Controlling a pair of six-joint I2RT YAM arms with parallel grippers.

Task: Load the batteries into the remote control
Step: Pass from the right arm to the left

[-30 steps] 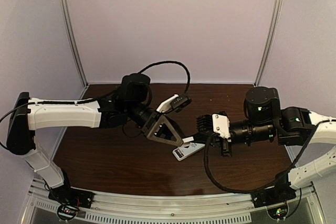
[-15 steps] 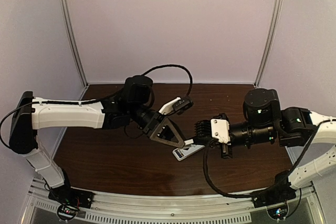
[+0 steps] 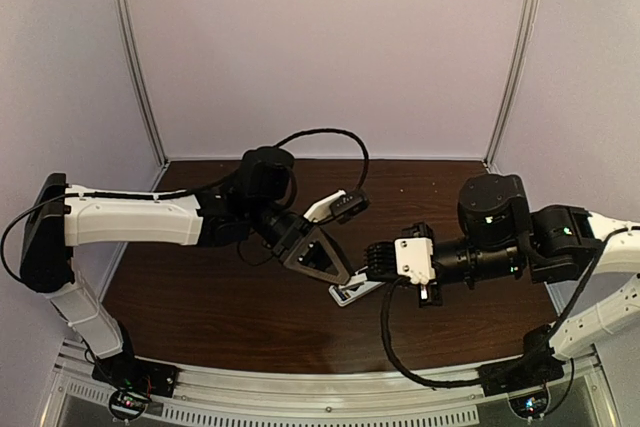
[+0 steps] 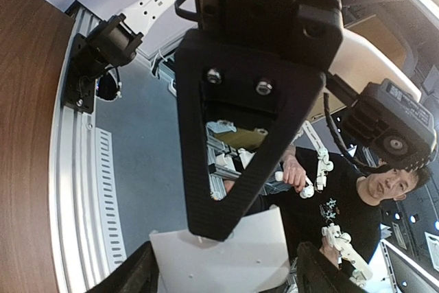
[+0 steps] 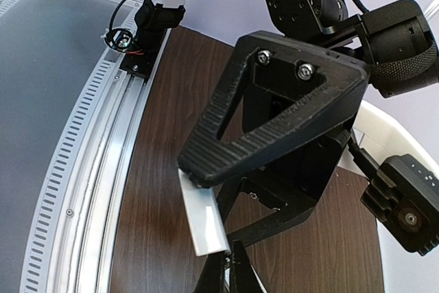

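Since a second ago the right arm (image 3: 560, 247) has slid slightly leftward, keeping the right fingers (image 3: 383, 259) close up to the left ones. The left arm (image 3: 130, 219) has eased a little toward the middle, and the remote control (image 5: 204, 221) has hardly shifted.

The counter (image 3: 220, 297) is dark brown wood grain, closed in by pale lilac walls (image 3: 320, 47). Two metal uprights (image 3: 135, 57) stand at the back corners, and a slotted metal rail (image 3: 300, 402) runs along the near edge. Past the rail, the left wrist view catches a person (image 4: 374, 190) in a black shirt.

Counted: two arms, two pairs of fingers, one remote control, one thin white piece, one person.

The left fingers (image 4: 134, 279) are spread wide, with a thin white piece filling the gap between them. Each tip sits against one of its long edges, so they pinch it across its width. In the right wrist view one triangular left finger meets the upper edge of the white piece and the other shows at the lower edge.

The remote control sits low at the middle of the counter, just right of the left arm's wrist. It rests on the wood.

The right fingers are pressed together just beside the edge of the white piece. Whether they touch it or hold anything I cannot tell.
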